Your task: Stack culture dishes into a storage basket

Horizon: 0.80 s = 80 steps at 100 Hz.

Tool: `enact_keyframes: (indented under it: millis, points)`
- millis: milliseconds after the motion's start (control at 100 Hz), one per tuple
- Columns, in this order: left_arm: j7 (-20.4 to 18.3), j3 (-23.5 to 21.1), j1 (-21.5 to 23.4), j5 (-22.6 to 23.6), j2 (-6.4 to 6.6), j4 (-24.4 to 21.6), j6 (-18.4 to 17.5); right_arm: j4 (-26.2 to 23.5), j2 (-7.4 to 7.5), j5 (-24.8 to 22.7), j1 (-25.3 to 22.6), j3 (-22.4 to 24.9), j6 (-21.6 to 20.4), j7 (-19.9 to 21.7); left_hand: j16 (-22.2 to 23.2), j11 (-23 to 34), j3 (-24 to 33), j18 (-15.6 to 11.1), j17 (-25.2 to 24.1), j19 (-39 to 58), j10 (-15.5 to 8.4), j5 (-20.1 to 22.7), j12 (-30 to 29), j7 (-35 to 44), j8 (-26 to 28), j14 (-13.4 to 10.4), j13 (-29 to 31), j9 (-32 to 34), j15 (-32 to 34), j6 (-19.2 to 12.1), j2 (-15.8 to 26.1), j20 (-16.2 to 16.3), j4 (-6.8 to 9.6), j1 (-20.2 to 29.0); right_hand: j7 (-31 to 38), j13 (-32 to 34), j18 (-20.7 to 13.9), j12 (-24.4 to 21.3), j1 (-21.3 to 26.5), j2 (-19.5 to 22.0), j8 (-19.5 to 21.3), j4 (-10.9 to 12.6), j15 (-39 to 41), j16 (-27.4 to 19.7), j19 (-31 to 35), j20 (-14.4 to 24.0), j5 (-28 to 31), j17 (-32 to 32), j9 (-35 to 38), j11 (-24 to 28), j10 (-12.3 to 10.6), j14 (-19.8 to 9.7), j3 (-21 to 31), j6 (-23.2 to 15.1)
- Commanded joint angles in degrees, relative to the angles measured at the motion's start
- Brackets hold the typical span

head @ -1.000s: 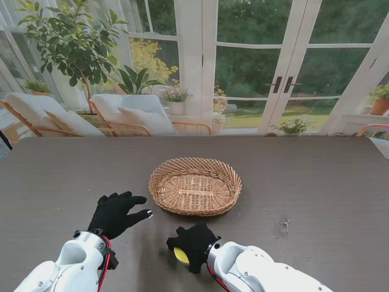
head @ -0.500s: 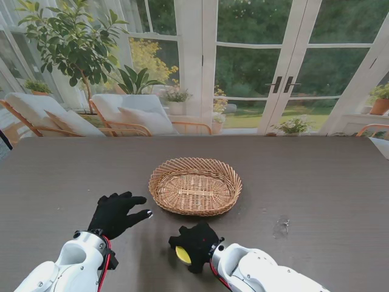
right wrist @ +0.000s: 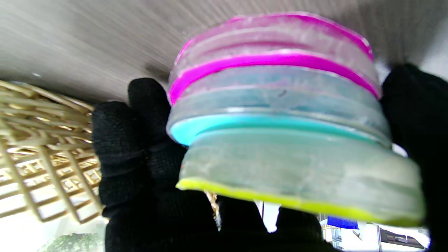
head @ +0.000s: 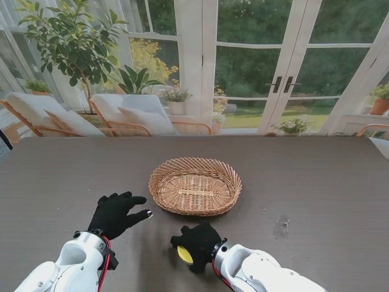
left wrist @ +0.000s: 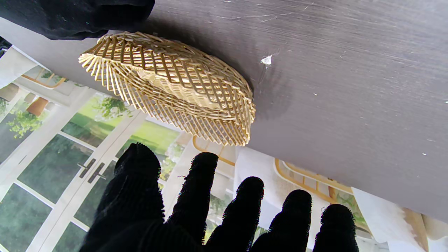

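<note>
Right hand gripping three stacked dishes, just short of the basket

The right hand (head: 196, 244) is clamped around a stack of culture dishes (right wrist: 280, 115): clear round plastic, rimmed yellow, teal and magenta (only yellow shows from the stand). The left hand (head: 115, 213) rests empty, fingers spread. Farther out, the oval wicker basket (head: 195, 186) sits on the dark woodgrain table (head: 328, 182).

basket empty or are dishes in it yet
Empty. The stand view shows only bare weave inside the basket; the dish stack is in the right hand, outside it.
</note>
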Motion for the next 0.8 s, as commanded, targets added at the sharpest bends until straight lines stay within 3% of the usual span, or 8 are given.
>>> enact_keyframes:
  millis: [0,470,790]
  points:
    - [-0.85,-0.08,0.34,0.00,-0.15,-0.43,0.07,0.53,0.89,-0.72,-2.22,-0.23,-0.69,1.98,0.06,-0.18,-0.29,-0.46,0.21,-0.13,0.59,1.16,0.37,0.10,0.25,1.00,1.74,0.26,-0.15,-0.17,3.85,0.49,1.97,1.56,8.02,7.78,-5.23,3.00,21.42,2.02,0.83,2.05,5.60,0.82,3.12,0.11,4.65,16.76,5.13,7.27,-4.24,-17.19,16.41,2.12]
    - [0.04,-0.43,1.18,0.24,-0.29,-0.87,-0.05,-6.83,0.81,-0.18,-7.95,7.37,-4.07,7.04,0.08,-0.19,-0.31,-0.36,0.25,-0.01,0.60,1.21,0.37,0.12,0.25,1.03,1.81,0.24,-0.14,-0.14,3.81,0.62,1.97,1.52,7.35,6.30,-5.45,3.14,21.50,1.44,0.28,1.96,4.36,1.03,2.71,0.04,4.00,16.51,3.15,6.70,-3.99,-16.62,16.46,2.05]
    - [0.50,-0.69,1.74,0.27,-0.38,-1.12,-0.09,-9.70,0.57,1.31,-9.39,9.73,-4.19,9.52,0.07,-0.18,-0.30,-0.39,0.22,-0.04,0.54,1.22,0.36,0.11,0.25,1.11,1.78,0.25,-0.15,-0.15,3.81,0.65,1.97,1.52,7.10,5.68,-5.48,3.21,21.35,1.78,0.08,2.71,3.98,1.24,2.60,0.11,3.87,16.46,2.68,6.54,-3.62,-16.25,16.34,2.09]
